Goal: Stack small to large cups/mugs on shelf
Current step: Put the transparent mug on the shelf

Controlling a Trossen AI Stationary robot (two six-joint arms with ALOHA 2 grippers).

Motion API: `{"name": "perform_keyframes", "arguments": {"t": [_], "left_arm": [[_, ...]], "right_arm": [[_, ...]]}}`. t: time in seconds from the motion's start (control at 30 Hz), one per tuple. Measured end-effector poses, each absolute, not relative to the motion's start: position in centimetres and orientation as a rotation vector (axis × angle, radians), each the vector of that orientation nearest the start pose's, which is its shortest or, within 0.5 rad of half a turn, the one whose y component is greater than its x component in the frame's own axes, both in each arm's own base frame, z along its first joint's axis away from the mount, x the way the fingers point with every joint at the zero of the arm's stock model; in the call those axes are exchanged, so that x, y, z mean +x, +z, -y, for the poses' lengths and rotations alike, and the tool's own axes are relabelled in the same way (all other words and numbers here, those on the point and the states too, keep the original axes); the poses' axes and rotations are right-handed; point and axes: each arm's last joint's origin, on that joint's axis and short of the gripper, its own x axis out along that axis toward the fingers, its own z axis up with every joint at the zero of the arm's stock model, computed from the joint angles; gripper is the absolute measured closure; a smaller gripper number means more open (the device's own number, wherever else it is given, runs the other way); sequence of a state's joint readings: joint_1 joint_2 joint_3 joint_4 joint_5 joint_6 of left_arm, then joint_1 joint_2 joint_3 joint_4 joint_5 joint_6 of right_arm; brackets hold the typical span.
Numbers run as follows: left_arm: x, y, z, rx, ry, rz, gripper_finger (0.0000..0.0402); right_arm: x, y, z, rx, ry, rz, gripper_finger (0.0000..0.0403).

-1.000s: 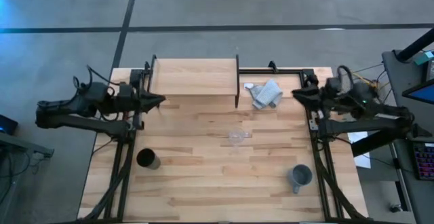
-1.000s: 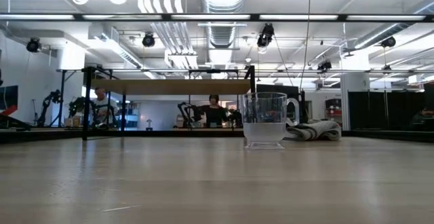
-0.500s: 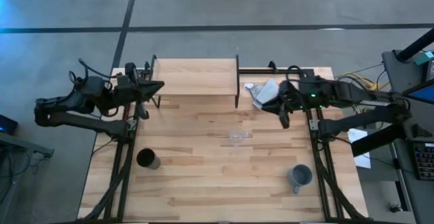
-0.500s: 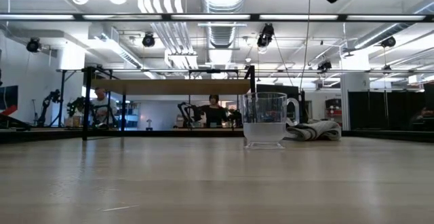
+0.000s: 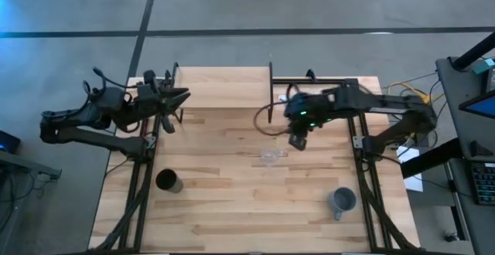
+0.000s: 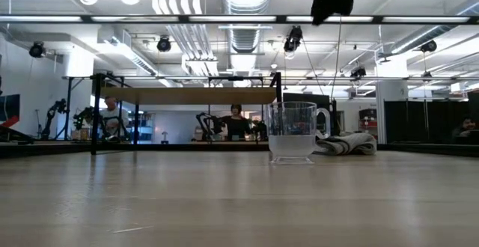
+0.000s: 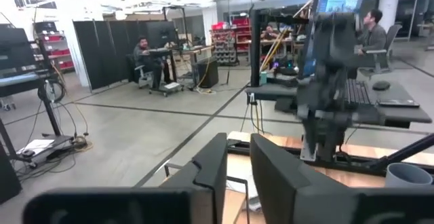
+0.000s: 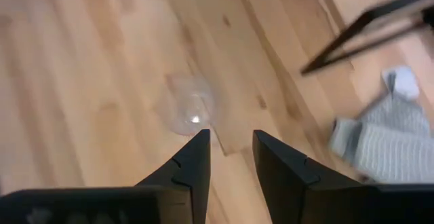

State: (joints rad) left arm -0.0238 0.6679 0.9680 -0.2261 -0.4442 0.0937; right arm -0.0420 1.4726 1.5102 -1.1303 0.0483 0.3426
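Note:
The small clear glass cup [image 5: 269,156] stands upright on its base at the table's middle; it also shows in the low view [image 6: 293,132] and the right wrist view [image 8: 192,108]. The grey-blue mug [image 5: 342,201] stands near right and the black cup [image 5: 168,181] near left. The shelf [image 5: 223,87] stands at the far edge. My right gripper [image 5: 298,141] hangs above the table just to the right of and beyond the glass cup, pointing down, its fingers [image 8: 230,149] a little apart and empty. My left gripper [image 5: 184,95] is slightly open and empty at the shelf's left frame.
A grey-white cloth [image 8: 386,139] lies right of the shelf, mostly under my right arm in the high view. The shelf's black side frame [image 5: 271,93] stands close behind my right gripper. People and desks show in the room beyond the table.
My right arm has swung from the table's right edge toward the middle, passing over the cloth, and its gripper has tipped down near the glass cup. My left gripper has moved a little toward the far edge, beside the shelf's left frame. The cups have stayed still.

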Motion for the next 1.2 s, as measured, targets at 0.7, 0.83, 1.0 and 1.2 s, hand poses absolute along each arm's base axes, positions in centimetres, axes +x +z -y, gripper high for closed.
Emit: {"name": "perform_keyframes", "arguments": {"t": [0.7,0.83,1.0,1.2], "left_arm": [[12.3,40.2,-0.9,0.075,0.423,0.048,0.0308],[12.3,40.2,-0.9,0.075,0.422,0.049,0.0308],[12.3,40.1,-0.9,0.075,0.422,0.046,0.0308],[12.6,40.0,-0.9,0.077,0.422,0.036,0.0308]], "right_arm": [[33.9,24.5,1.5,0.205,-0.227,-1.553,0.0272],[34.3,23.8,1.5,0.167,-0.216,-1.563,0.0243],[34.4,23.7,1.8,0.197,-0.265,-1.551,0.0222],[34.9,24.3,1.3,0.27,-0.224,-1.46,0.0223]]}}
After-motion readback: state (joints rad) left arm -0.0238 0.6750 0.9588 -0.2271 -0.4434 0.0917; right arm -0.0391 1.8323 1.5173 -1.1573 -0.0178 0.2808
